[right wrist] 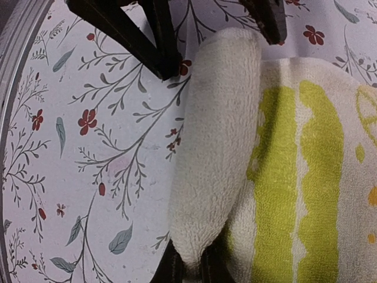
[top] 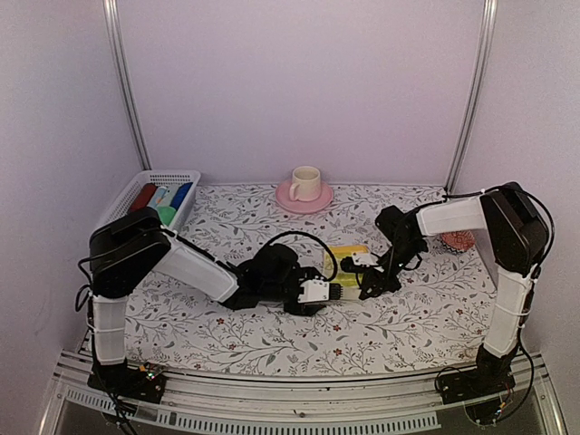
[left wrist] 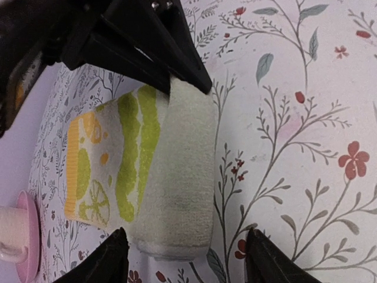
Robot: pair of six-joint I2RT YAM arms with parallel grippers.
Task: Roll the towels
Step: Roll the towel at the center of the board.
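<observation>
One yellow towel (left wrist: 177, 177), partly rolled, right gripper (right wrist: 194, 266) pinching its end, left gripper (left wrist: 185, 244) spread wide, apparently not touching

**Half-rolled towel, mid-frame**

Centre: pale yellow terry towel (left wrist: 177, 177) with green and orange prints. Its rolled part runs top to bottom and its flat part spreads left.
Bottom edge: left gripper (left wrist: 191, 262), dark fingertips apart, one on either side of the roll's lower end.
Upper left: right gripper (left wrist: 179, 76), black fingers closed on the roll's top end.
Lower left corner: pink saucer (left wrist: 26, 247) with cream cup (left wrist: 12, 233).
Underneath: white floral-print table cover (left wrist: 306, 147).
</observation>
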